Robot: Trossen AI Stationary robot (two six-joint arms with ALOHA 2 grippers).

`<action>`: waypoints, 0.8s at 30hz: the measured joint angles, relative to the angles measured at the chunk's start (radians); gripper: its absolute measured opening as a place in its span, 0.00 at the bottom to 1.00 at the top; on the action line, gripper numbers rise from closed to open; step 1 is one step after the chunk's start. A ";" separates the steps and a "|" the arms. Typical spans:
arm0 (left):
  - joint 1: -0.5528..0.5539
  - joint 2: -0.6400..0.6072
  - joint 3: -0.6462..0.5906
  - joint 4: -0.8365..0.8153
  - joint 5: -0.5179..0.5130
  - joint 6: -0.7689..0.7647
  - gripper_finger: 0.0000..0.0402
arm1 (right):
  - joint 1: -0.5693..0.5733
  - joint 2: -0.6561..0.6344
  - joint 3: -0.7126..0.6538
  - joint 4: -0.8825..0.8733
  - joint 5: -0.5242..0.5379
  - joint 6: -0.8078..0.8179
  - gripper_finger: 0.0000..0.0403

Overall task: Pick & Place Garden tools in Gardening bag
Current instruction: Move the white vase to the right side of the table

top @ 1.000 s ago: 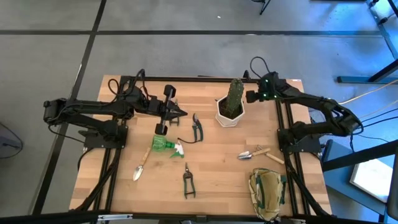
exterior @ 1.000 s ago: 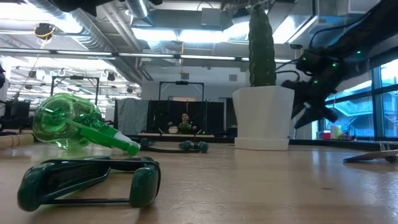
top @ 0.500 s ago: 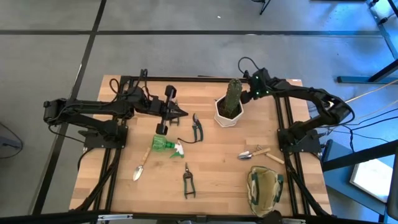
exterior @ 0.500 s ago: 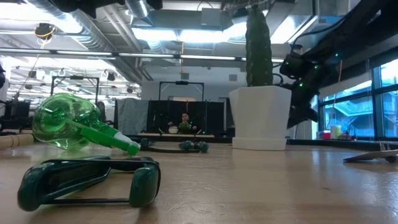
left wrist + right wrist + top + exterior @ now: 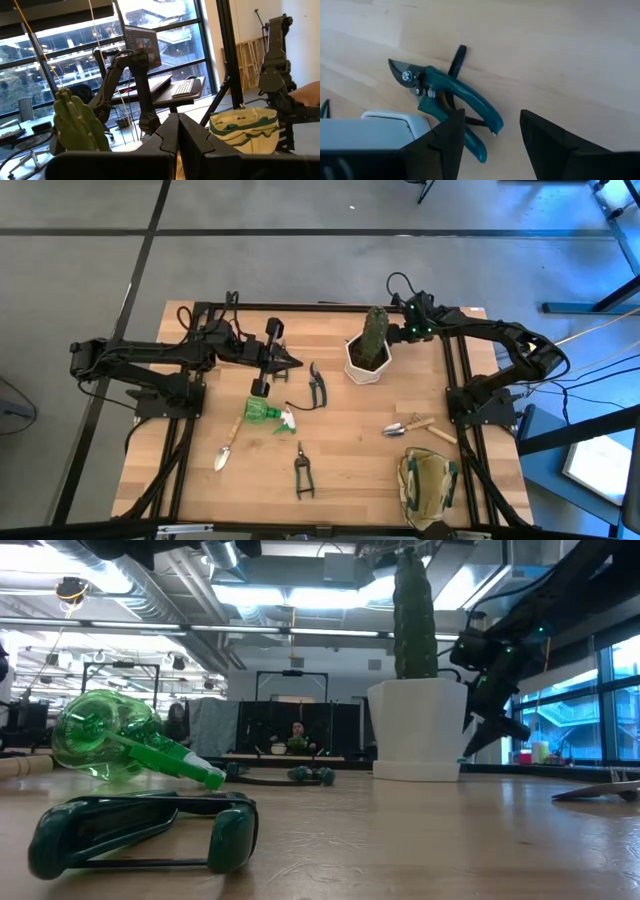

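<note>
- Tools all lie on the table [image 5: 200, 480], none in the bag [image 5: 426, 488], which sits at the near right corner, mouth up.
- Right gripper [image 5: 490, 132]: fingers spread apart, nothing between them. It hangs at the far side of the table, just beside the white pot [image 5: 367, 362] with the cactus [image 5: 376, 330]; from the low view I can't tell whether it touches the pot.
- Past its fingers, one pair of shears [image 5: 451, 101] with teal handles lies flat on the wood, close to the pot's edge.
- Left gripper [image 5: 177, 131]: fingers pressed together, empty, held above the far left of the table, waiting.
- Outward: shears [image 5: 317, 385] near the pot, spray bottle [image 5: 267, 414] on its side mid-table, a second pair of shears [image 5: 301, 471] nearer the front, one trowel [image 5: 226, 447] on the left, another trowel [image 5: 412, 424] on the right, just above the bag.
- Risk, my judgement: the right arm works tight against the pot; a descent towards the shears could nudge or tip it, or brush the cactus.
- Risk: the shears lie flat, so the fingers may scrape the wood or catch only one handle, and the tool could swing or slip.
- Risk: the bag is soft; its mouth may sag and a dropped tool could land on the rim.
- No brand, label or writing legible anywhere.
</note>
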 joint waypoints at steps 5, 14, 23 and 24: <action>0.000 0.000 0.000 0.000 0.000 0.000 0.01 | 0.000 0.000 0.000 -0.005 -0.003 0.028 0.48; 0.000 0.000 0.000 0.000 0.000 0.001 0.01 | -0.001 -0.001 0.000 -0.009 -0.070 0.029 0.48; 0.000 0.000 0.000 0.000 -0.001 0.002 0.01 | -0.001 -0.001 0.000 0.010 -0.164 0.027 0.48; 0.000 0.000 0.000 0.000 -0.001 0.002 0.01 | -0.001 -0.001 0.000 0.014 -0.164 0.026 0.48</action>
